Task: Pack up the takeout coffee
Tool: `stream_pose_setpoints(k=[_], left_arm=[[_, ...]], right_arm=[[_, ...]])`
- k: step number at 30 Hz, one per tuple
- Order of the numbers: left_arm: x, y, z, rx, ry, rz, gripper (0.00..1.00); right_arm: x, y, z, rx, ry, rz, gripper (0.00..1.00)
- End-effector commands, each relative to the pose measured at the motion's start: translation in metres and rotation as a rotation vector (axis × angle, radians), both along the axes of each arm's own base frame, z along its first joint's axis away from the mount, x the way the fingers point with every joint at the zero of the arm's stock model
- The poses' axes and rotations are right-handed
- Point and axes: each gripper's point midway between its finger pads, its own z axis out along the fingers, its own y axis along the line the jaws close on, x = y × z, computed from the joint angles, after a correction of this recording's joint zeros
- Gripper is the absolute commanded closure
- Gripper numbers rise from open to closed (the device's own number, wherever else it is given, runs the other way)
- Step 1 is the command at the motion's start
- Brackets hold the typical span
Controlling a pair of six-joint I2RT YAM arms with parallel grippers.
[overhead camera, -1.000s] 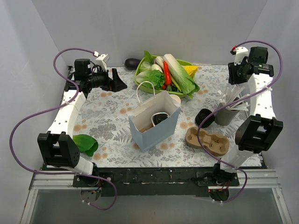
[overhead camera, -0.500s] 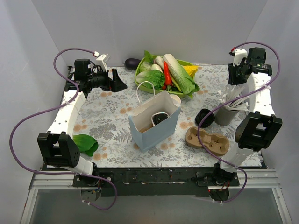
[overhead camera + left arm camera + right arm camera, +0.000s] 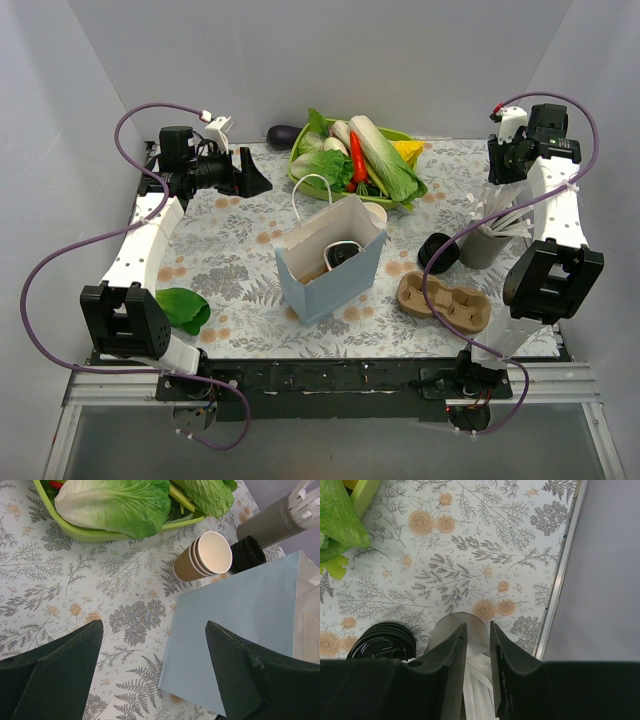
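The takeout coffee (image 3: 341,256), a tan cup with a black lid, stands inside the open blue bag (image 3: 335,282) at the table's middle. The bag's blue side also shows in the left wrist view (image 3: 240,625), where the cup is hidden. My left gripper (image 3: 255,178) hovers at the back left, open wide and empty (image 3: 154,625), left of the bag. My right gripper (image 3: 497,165) is raised at the back right, its jaws nearly together with straws showing between them (image 3: 478,625), above a grey holder of white straws (image 3: 445,630).
A stack of lidless tan cups (image 3: 204,556) stands behind the bag. Bare black lids (image 3: 438,250) and the grey straw holder (image 3: 487,246) stand right of it. A pulp cup carrier (image 3: 443,300) lies front right. A green vegetable tray (image 3: 100,534) is at the back, a green leaf (image 3: 182,306) front left.
My right wrist has come down slightly at the back right corner. The left arm, bag and cup have not moved.
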Motion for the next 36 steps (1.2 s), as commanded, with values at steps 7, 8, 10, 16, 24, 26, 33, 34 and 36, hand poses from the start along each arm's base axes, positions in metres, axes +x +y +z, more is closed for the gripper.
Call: stream_pose_setpoints(k=[7,8,10,16,24,26,33,34,36], left_arm=[[-0.013,0.001,0.016,0.001,-0.053,-0.012,0.16],[-0.013,0.001,0.017,0.0,-0.056,-0.013,0.16],[-0.013,0.001,0.017,-0.002,-0.056,-0.014,0.16],[-0.012,0.0,0.018,-0.006,-0.059,-0.017,0.16],[-0.01,-0.002,0.018,-0.015,-0.05,-0.025,0.16],[-0.01,-0.002,0.018,-0.017,-0.048,-0.024,0.16],[-0.002,-0.004,0.014,-0.026,-0.026,-0.027,0.16],[0.0,-0.004,0.014,-0.025,-0.027,-0.027,0.16],[0.008,-0.002,0.013,-0.012,-0.032,-0.016,0.16]], right_arm=[[-0.009,0.003,0.013,0.007,-0.034,-0.006,0.76],[-0.009,0.004,0.011,0.007,-0.029,-0.003,0.77],[-0.011,0.004,0.011,0.009,-0.028,0.0,0.83],[-0.009,0.008,0.037,0.015,-0.085,0.014,0.99],[-0.02,0.017,0.103,0.017,-0.216,0.03,0.99],[-0.027,0.018,0.124,0.006,-0.254,0.033,0.99],[-0.049,0.029,0.196,-0.002,-0.406,0.058,0.99],[-0.053,0.032,0.206,0.003,-0.435,0.066,0.99],[-0.061,0.047,0.226,0.046,-0.5,0.126,0.99]])
